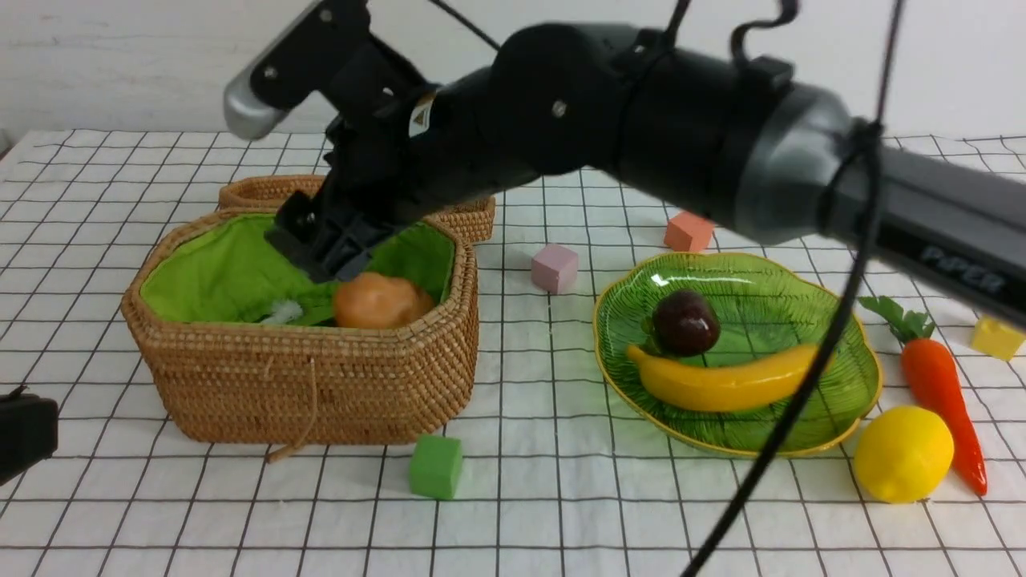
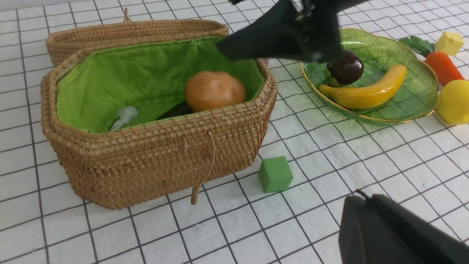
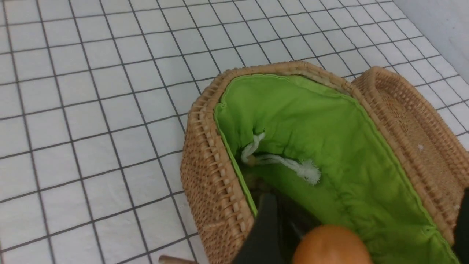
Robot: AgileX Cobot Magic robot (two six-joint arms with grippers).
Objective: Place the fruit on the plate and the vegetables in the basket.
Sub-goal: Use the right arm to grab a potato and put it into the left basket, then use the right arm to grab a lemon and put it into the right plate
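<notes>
The wicker basket [image 1: 304,385] with green lining holds the orange-brown potato [image 1: 381,300]. A dark shape under the potato [image 2: 176,110] looks like the eggplant. My right gripper [image 1: 329,256] hangs open just above the potato. In the right wrist view its fingers [image 3: 264,223] stand wide apart either side of the potato [image 3: 329,245]. The green plate [image 1: 842,320] holds the mangosteen [image 1: 685,322] and the banana [image 1: 721,385]. The lemon [image 1: 903,453] and carrot [image 1: 938,389] lie on the cloth right of the plate. My left gripper [image 2: 361,200] is shut and empty, held up at the front left.
Foam cubes lie about: green [image 1: 435,466] in front of the basket, pink [image 1: 554,267] and orange [image 1: 688,232] behind the plate, yellow [image 1: 996,336] at far right. The basket lid [image 1: 264,191] lies open behind the basket. My right arm spans over the plate.
</notes>
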